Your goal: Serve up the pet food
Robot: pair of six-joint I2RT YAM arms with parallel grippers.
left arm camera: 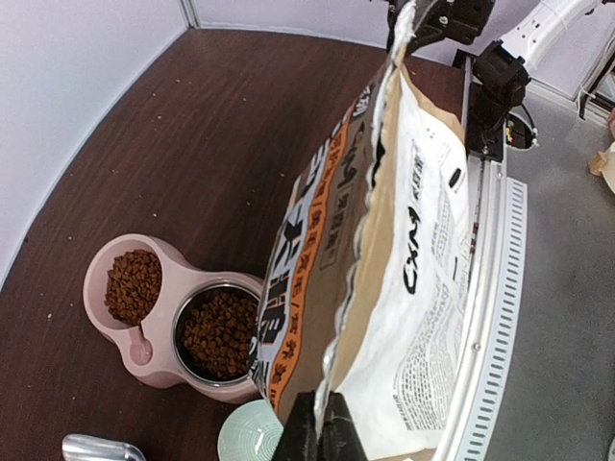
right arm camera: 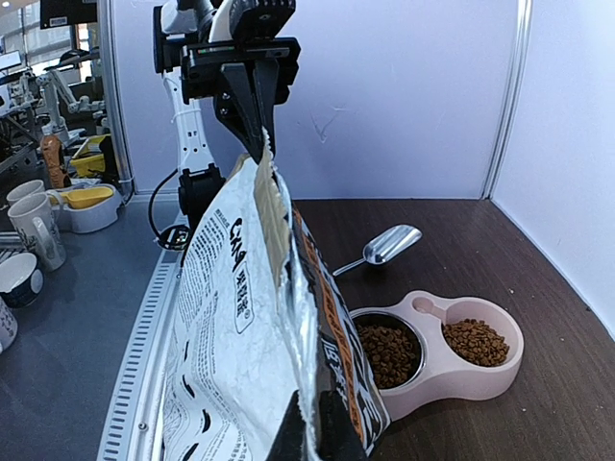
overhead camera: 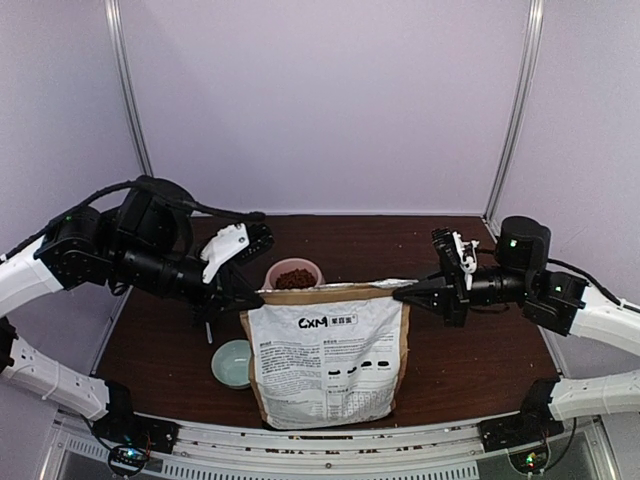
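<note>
Reddish-brown kibble (left arm camera: 219, 331) sits in both wells of the pink bowl (left arm camera: 159, 370): a heap in the plain well and a fuller layer in the steel-lined 1. In the top view the bowl is at 12 o'clock from the bag (overhead camera: 325, 360), just behind it, so I see only 1 well there.

The bag stands upright on the table (overhead camera: 470, 350), its top edge pulled taut between my 2 arms. The left gripper (overhead camera: 252, 296) is clamped on the top corner at 10 o'clock. The right gripper (overhead camera: 408, 293) is clamped on the opposite corner at 2 o'clock. Each wrist view shows its own fingers pinched tight on the paper. The mouth looks flattened rather than spread, and I can't see inside.

A metal scoop (right arm camera: 389, 243) lies on the table at 12 o'clock from the bowl in the right wrist view, with neither arm on it. A pale green dish (overhead camera: 232, 362) sits just beside the bag at 9 o'clock.

With both wells holding food, I judge the serving nearly done and the step in hand to be bag handling. Letting go calls for 1 side at a time, checking the bag stands alone. If it tips toward 12 o'clock it lands on the bowl. If more food is wanted, 1 gripper must free itself for the scoop.
</note>
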